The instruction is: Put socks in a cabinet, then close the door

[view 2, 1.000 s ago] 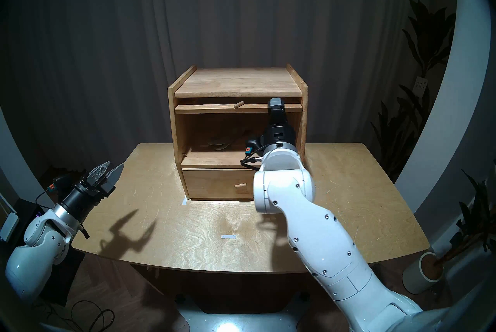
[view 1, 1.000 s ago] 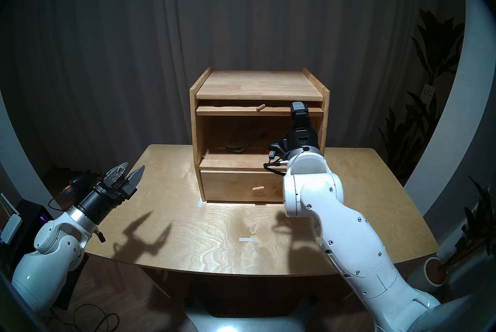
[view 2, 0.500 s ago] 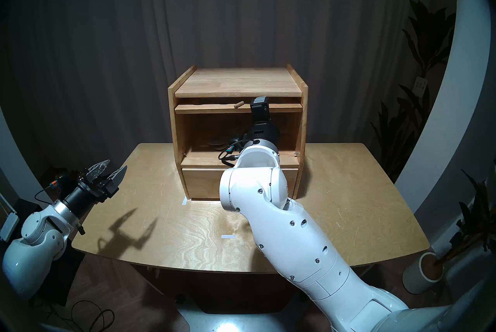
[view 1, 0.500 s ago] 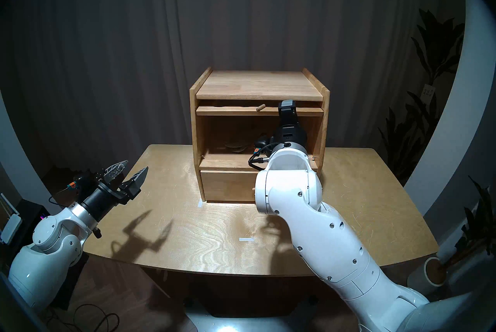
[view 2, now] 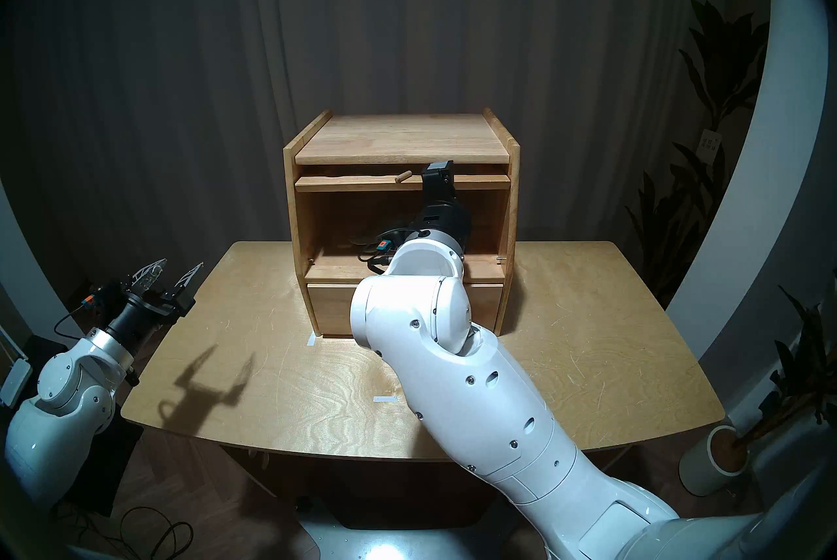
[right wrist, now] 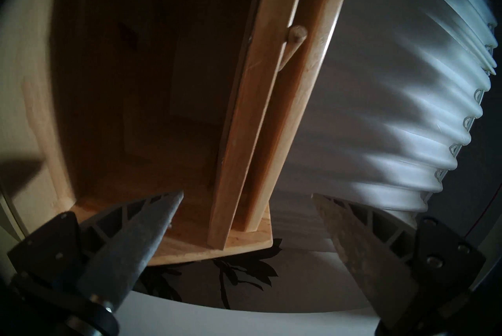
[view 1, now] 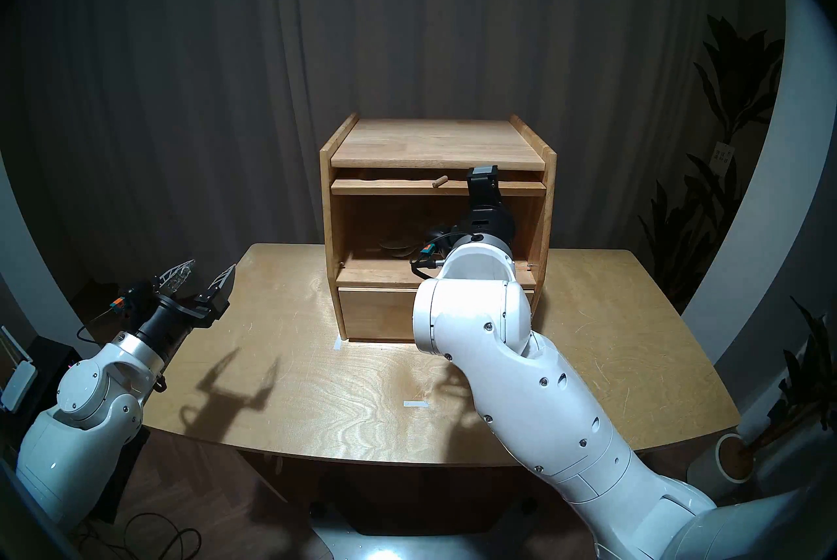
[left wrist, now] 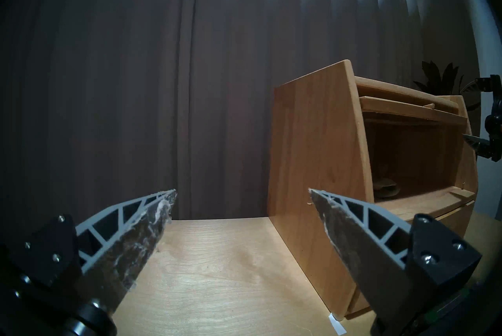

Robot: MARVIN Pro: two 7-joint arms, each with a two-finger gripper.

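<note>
My right gripper (right wrist: 247, 198) level, jaws wide, empty, at the door (view 1: 407, 186) edge, knob (right wrist: 294, 40) at one o'clock. Left gripper (view 1: 209, 277) open, idle over table (view 1: 281, 364).

The left end effector (left wrist: 241, 192) is hovering with its fingers spread over the table (left wrist: 217, 273), the cabinet (left wrist: 315, 164) standing just right, socks (left wrist: 385, 189) lying inside.

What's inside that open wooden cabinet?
On the floor of the cabinet lie the socks, dim and partly hidden by the right claw's arm. The rest of the inside looks bare, though shadowed.
</note>
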